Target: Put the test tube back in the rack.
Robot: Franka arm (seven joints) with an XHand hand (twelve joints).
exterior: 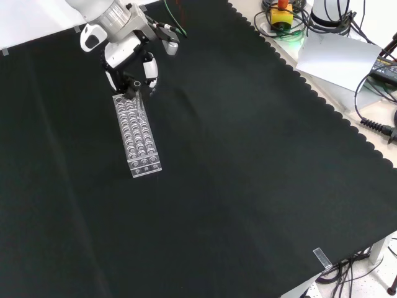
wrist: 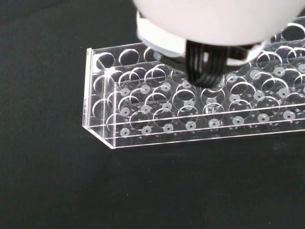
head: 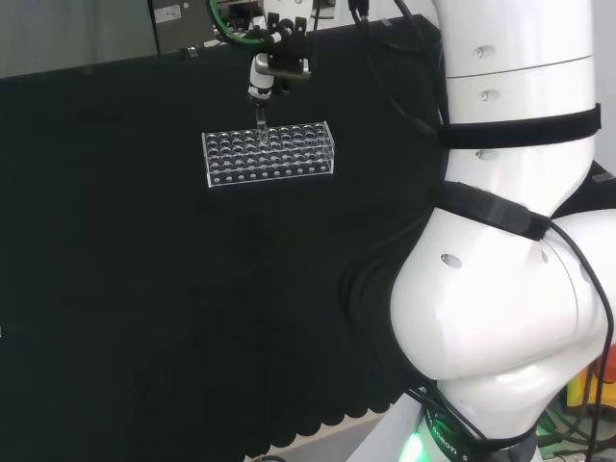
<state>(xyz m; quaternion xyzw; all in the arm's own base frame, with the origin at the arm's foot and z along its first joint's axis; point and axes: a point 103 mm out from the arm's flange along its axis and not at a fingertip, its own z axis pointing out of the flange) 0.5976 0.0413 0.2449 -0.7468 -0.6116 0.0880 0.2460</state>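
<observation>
- Hand sits directly above the far long edge of the clear rack in the head view; fingers point down at the rack's top plate.
- Test tube: a thin clear rod hangs upright from the fingertips in the head view; its lower end reaches the rack's top plate, near the far row of holes, left of the rack's middle; whether it has entered a hole, cannot tell.
- Hand state: fingers drawn together and pinching the tube's upper end, judged from the head view; the contact itself is small and hard to make out.
- Front view: hand is over the upper end of the rack; a white finger points down just right of that end; the rest of the rack runs down and away from the hand across the black cloth.
- Wrist view: rack lies close under the palm; rows of round holes with small grey discs on the bottom plate; a blurred white part of the hand and its black ribbed fingertips cover the holes nearest the palm; the tube cannot be made out here.
- Holes visible beneath the hand in the wrist view hold nothing.
- Rack rests flat on the cloth, long sides level.
</observation>
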